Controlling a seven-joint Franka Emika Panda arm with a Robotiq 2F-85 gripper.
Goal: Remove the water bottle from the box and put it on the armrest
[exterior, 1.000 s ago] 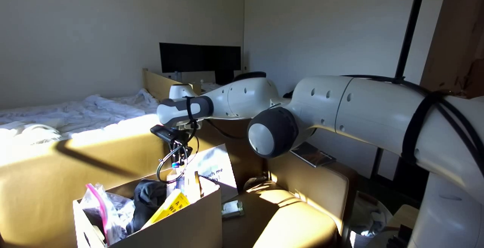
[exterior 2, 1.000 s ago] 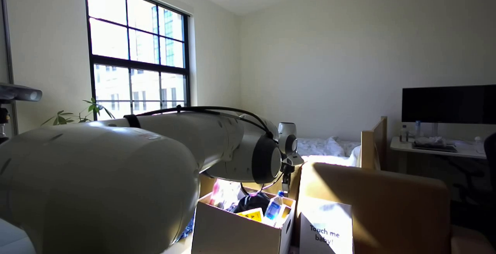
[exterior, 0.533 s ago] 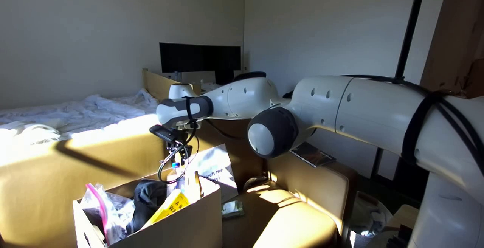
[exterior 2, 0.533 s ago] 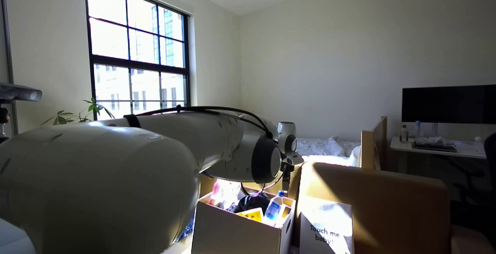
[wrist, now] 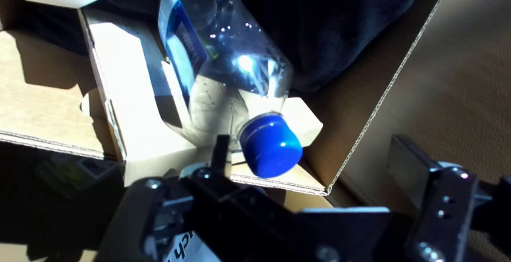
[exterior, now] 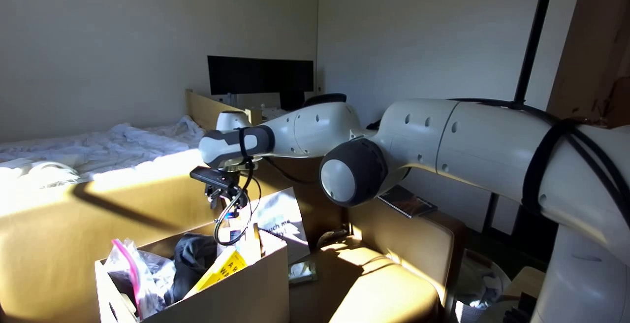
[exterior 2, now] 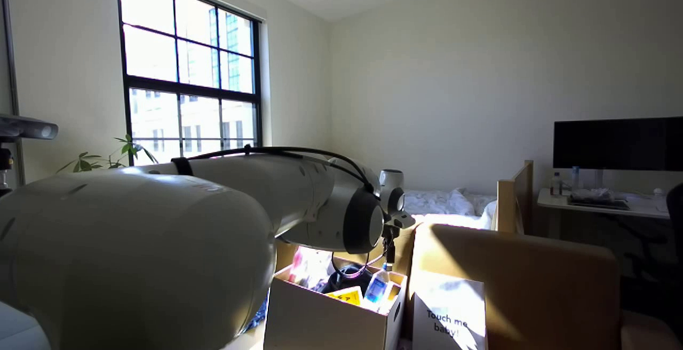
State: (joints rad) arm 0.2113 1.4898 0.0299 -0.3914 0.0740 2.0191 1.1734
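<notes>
At the near left, the brown cardboard box (exterior: 246,288) holds a clear plastic bag (exterior: 156,276) edged in pink, then a dark cloth (exterior: 194,256), then a yellow item (exterior: 226,269). In its right part the water bottle (wrist: 235,66) leans inside the box, its blue cap (wrist: 273,146) uppermost. Over the bottle hangs the hand (wrist: 311,154), unclenched, its fingers (wrist: 409,170) spread wide, one of them close to the cap; whether it touches I cannot tell. Just right of the box a white lettered sign (exterior: 285,217) stands tilted back, and farther right runs the brown armrest (exterior: 403,233), with a dark spiral-bound notebook (exterior: 407,201) lying on top.
</notes>
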